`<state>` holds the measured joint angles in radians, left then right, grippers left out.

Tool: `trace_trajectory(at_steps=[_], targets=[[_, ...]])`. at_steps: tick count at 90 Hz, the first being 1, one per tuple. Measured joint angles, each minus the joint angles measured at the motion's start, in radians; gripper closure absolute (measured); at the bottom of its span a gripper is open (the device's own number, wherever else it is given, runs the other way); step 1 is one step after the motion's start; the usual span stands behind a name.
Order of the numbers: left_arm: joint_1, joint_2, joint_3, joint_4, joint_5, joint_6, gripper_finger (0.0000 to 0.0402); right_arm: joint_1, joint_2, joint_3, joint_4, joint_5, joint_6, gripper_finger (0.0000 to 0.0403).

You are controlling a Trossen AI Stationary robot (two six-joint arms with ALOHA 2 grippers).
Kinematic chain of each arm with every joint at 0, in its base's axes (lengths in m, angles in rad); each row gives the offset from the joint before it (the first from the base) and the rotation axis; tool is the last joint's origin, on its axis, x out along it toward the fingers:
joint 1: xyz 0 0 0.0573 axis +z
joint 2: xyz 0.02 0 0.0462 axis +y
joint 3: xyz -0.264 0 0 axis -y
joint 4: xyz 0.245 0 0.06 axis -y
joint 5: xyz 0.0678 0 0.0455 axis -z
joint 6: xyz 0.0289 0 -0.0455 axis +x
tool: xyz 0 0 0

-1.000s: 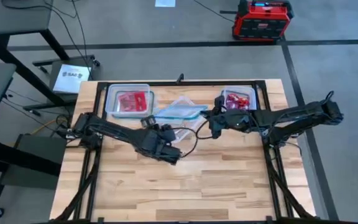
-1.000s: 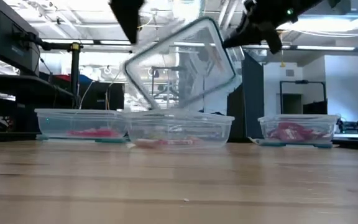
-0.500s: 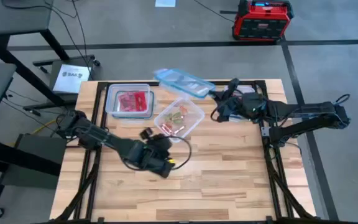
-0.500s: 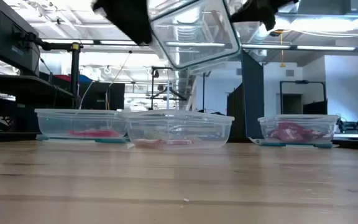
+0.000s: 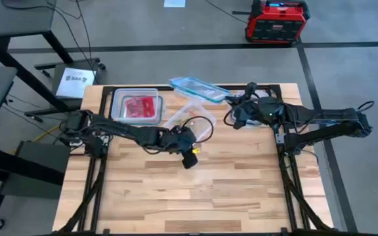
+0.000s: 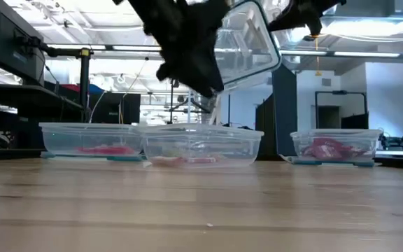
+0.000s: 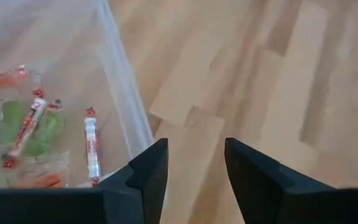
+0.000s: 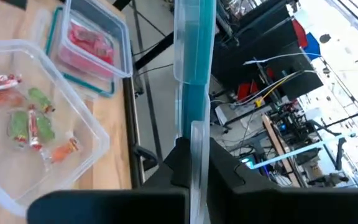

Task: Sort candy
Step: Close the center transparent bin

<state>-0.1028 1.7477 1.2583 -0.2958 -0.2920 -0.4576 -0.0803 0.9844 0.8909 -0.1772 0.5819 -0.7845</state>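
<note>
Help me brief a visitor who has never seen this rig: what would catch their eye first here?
Probably the clear lid, held in the air by the right gripper over the table's far edge. Below it sits the open middle container of mixed candy, with the left gripper open just beside its wall. Two containers of red candy flank it, left and right.

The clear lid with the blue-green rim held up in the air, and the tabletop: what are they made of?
The clear lid with the blue-green rim, clamped in the right gripper, looks like glossy plastic: the floor shows through it. The tabletop looks like pale jointed wood strips with visible grain.
</note>
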Motion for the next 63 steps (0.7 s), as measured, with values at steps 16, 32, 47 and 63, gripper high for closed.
trace_trajectory(at_steps=[16, 32, 47, 63], targets=[[0.021, 0.063, 0.000, 0.001, -0.009, -0.011, 0.0258, -0.016, 0.000, 0.000, 0.002, 0.001, -0.001, 0.0403], [0.037, 0.109, 0.000, 0.004, -0.034, 0.003, 0.0258, -0.021, 0.000, 0.000, 0.002, 0.001, -0.001, 0.0403], [0.044, 0.150, 0.000, -0.005, -0.045, 0.062, 0.0258, -0.021, 0.000, 0.000, 0.002, 0.000, -0.001, 0.0403], [0.038, 0.170, 0.000, -0.008, 0.028, 0.193, 0.0304, -0.021, 0.000, 0.000, -0.007, -0.004, -0.001, 0.0403]])
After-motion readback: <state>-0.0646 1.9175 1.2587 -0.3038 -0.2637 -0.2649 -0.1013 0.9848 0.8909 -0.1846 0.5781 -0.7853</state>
